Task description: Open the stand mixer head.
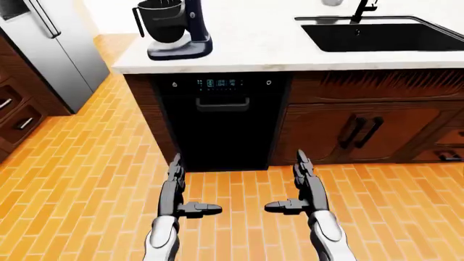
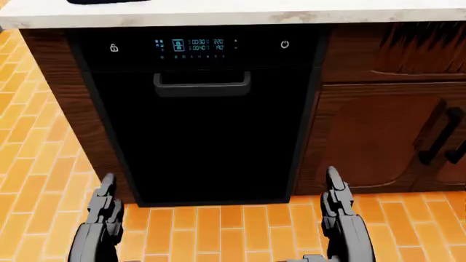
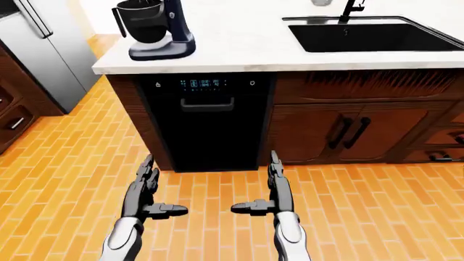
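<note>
While both arms hang low over the orange brick-pattern floor point(image 1: 87, 163), the stand mixer point(image 1: 174, 30) sits near the left corner of the white stone countertop point(image 1: 254, 38), at the top left of the left-eye view and well apart from either hand. Its bowl faces left, and the top of its head is cut off by the frame edge. To the right on the same countertop lies a black sink point(image 1: 384, 35) with a dark faucet point(image 1: 363, 10) above it. Below the counter stands a black dishwasher point(image 1: 221, 122) with a lit control strip and a bar handle, flanked on the right by dark wooden cabinet doors point(image 1: 355, 130) with black pulls. A stainless refrigerator point(image 1: 54, 49) and wooden drawers point(image 1: 14, 114) line the left edge.

The left hand point(image 1: 178, 198) and right hand point(image 1: 304, 196) are both held upright, fingers extended straight up and thumbs pointing inward toward each other, gripping nothing.

The head view looks lower and closer: it shows mostly the dishwasher front and only the fingertips point(image 2: 107, 188), with only the bottom edge of the mixer's base in its frame. The eye views alone show the sink and refrigerator.
</note>
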Robot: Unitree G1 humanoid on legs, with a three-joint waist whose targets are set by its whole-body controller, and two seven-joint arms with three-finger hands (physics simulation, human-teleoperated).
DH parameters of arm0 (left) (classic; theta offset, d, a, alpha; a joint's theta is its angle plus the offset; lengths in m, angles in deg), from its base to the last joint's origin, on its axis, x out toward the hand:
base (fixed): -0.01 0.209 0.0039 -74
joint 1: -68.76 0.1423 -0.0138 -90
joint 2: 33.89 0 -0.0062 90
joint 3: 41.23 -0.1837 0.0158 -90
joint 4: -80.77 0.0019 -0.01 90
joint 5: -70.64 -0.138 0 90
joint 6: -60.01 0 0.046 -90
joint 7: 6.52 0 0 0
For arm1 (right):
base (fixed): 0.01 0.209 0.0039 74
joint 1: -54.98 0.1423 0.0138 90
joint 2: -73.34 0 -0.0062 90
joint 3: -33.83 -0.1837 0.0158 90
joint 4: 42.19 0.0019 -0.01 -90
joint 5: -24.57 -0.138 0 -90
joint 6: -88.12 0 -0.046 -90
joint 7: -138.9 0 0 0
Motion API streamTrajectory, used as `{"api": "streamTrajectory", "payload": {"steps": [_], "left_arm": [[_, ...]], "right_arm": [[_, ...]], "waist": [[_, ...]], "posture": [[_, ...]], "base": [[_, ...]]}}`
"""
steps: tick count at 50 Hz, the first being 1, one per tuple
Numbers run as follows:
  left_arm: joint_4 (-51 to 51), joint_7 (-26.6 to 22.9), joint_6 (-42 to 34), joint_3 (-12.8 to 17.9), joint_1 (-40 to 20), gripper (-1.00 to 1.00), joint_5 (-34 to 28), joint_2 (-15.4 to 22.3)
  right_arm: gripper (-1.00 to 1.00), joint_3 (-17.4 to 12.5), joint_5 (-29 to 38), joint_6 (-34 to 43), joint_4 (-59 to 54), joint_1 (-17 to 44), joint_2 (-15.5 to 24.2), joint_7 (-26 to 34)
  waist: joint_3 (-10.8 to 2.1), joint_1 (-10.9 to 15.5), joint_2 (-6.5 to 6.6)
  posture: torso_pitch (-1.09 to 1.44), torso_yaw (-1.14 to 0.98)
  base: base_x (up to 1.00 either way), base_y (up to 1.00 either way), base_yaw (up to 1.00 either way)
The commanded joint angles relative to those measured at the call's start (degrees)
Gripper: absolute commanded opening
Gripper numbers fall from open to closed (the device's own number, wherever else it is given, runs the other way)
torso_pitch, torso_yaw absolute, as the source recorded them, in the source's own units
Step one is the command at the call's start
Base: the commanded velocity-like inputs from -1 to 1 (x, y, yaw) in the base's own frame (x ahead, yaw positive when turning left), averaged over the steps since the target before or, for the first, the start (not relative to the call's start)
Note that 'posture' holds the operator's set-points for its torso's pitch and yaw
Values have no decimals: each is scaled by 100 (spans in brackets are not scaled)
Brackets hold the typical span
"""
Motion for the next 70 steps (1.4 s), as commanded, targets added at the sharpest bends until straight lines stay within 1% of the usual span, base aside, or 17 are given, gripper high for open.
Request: {"api": "streamTrajectory", "payload": {"steps": [1,3,4,5,7,8,17,22,26,30,36,43,48,55,59,65,70], "left_arm": [[-437,-7,338,35,-200,100,38,31],[-440,-3,341,35,-200,100,33,31],[-437,2,335,42,-198,100,36,31],[-444,9,328,40,-190,100,28,31],[-416,17,340,43,-204,100,23,31],[-411,25,345,37,-201,100,6,31],[-443,51,360,39,-199,100,4,25],[-1188,-67,561,95,-139,100,511,-46],[-1813,-201,621,41,-18,100,829,-59],[-2413,-225,353,72,-21,100,1042,-26],[-3486,-63,-457,222,-159,100,1365,34],[-5098,600,-2061,708,-782,100,2198,280],[-5774,1062,-2741,932,-1163,100,2688,479],[-5832,1243,-2801,1046,-1287,100,2912,616],[-5814,1275,-2776,1062,-1306,100,2930,662],[-5558,1127,-2571,1009,-1190,100,2788,614],[-5646,1172,-2667,1059,-1243,100,2842,645]], "right_arm": [[100,24,41,-372,495,133,36,21],[100,39,66,-372,497,108,29,42],[100,33,63,-357,520,107,26,46],[100,27,73,-369,502,111,28,42],[100,42,84,-379,535,88,24,61],[100,59,142,-477,507,77,32,66],[100,71,140,-549,572,46,23,139],[100,157,336,-1685,956,33,63,338],[100,214,18,-1733,1578,-81,7,628],[100,283,-395,-1039,2514,-159,-30,763],[100,309,-735,-66,3814,-54,-39,609],[100,268,-1145,1581,5682,494,-14,171],[100,133,-1470,2427,6418,918,58,-141],[100,215,-2104,2378,6500,1197,708,-936],[100,231,-2296,2327,6500,1234,907,-1146],[100,284,-2291,2277,6500,1154,928,-1129],[100,214,-2357,2312,6500,1213,938,-1174]], "waist": [[-5,-12,-45],[-352,38,-6],[-297,37,-10],[-95,34,-36],[-396,35,-43],[-427,39,-43],[-472,39,-21],[-524,33,-15],[-522,27,-12],[-530,30,-11],[-505,28,-4],[-462,32,12],[-434,27,24],[-397,41,38],[-364,43,23],[-345,51,8],[-357,49,5]], "posture": [[0,0],[0,0],[0,0],[0,0],[0,0],[0,0],[0,0],[0,0],[0,0],[0,0],[0,0],[0,0],[0,0],[0,0],[0,0],[0,0],[0,0]], "base": [[0,0,0],[0,0,0],[0,0,0],[0,0,0],[0,0,0],[0,0,0],[0,0,0],[0,0,0],[0,0,0],[0,0,0],[0,0,0],[0,0,0],[0,0,0],[0,0,0],[0,0,0],[0,0,0],[0,0,0]]}}
